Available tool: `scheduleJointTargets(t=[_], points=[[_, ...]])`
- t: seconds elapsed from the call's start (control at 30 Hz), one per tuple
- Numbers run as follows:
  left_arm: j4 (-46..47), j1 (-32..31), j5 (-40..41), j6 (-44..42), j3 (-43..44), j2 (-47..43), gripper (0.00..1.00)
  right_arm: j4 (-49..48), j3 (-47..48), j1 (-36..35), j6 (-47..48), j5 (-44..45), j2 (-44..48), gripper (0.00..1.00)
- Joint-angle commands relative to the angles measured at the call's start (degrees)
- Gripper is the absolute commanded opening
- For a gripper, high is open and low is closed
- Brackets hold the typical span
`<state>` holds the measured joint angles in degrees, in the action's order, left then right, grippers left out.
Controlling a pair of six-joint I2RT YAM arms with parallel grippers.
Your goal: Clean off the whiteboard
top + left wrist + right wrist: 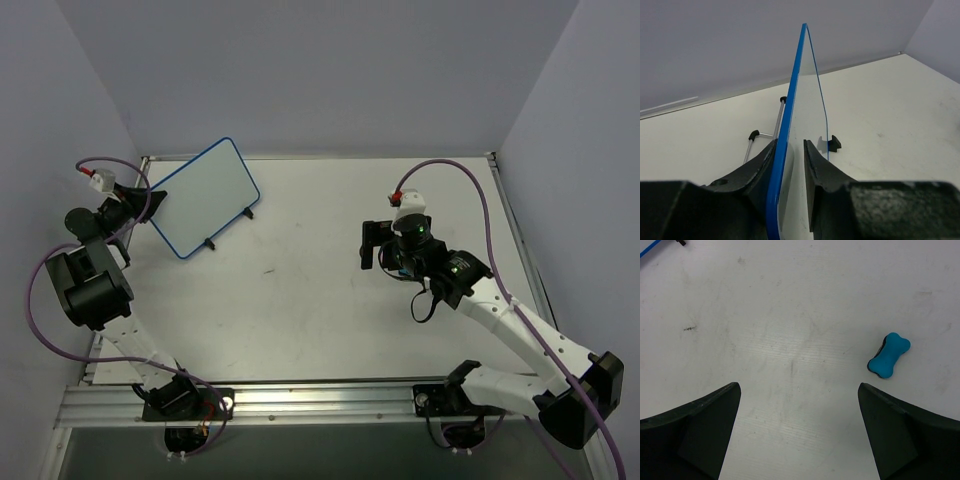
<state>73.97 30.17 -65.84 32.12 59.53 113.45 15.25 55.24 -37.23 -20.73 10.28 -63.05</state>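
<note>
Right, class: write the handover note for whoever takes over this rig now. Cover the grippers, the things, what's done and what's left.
Left gripper: jaws astride an edge of the whiteboard; clamped or not, unclear.
Right gripper: open, empty, above the table.
The whiteboard stands tilted on its feet, far left; its face shows no writing.
Blue eraser: lying on the table, not held.
Left: check the face; wipe if needed.

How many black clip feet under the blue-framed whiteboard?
2, along the bottom edge of the blue-framed white whiteboard: one black clip foot nearer the arms, the other farther back. None seems hidden.
</note>
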Motion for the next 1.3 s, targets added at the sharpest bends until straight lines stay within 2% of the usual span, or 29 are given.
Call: scheduleJointTargets(t=[0.0, 0.37, 0.83, 1.2, 1.23, 1.27], points=[[5.04, 0.5, 0.54, -2.76, 0.24, 0.72, 0.34, -0.3, -0.14, -0.38, 0.25, 1.85, 0.29, 1.0], [7.05, 0.76, 1.16, -1.01, 0.68, 3.27, 0.45, -0.48, 0.13, -0.47, 0.43, 1.93, -0.76, 1.0], [14.17, 1.47, -0.25, 5.58, 2.78, 6.43, 0.5, -0.66, -0.05, -0.47, -0.1, 4.57, 0.91, 1.0], [15.14, 1.47, -0.43, 6.11, 3.05, 6.7, 0.52, -0.57, -0.05, -0.47, -0.19, 5.1, 1.87, 1.0], [15.15, 1.55, -0.34, 6.29, 3.14, 6.52, 0.6, -0.57, -0.05, -0.47, -0.1, 5.01, 1.79, 1.0], [15.06, 1.47, -0.34, 6.2, 3.14, 6.44, 0.6, -0.57, -0.05, -0.47, -0.1, 5.01, 1.79, 1.0]])
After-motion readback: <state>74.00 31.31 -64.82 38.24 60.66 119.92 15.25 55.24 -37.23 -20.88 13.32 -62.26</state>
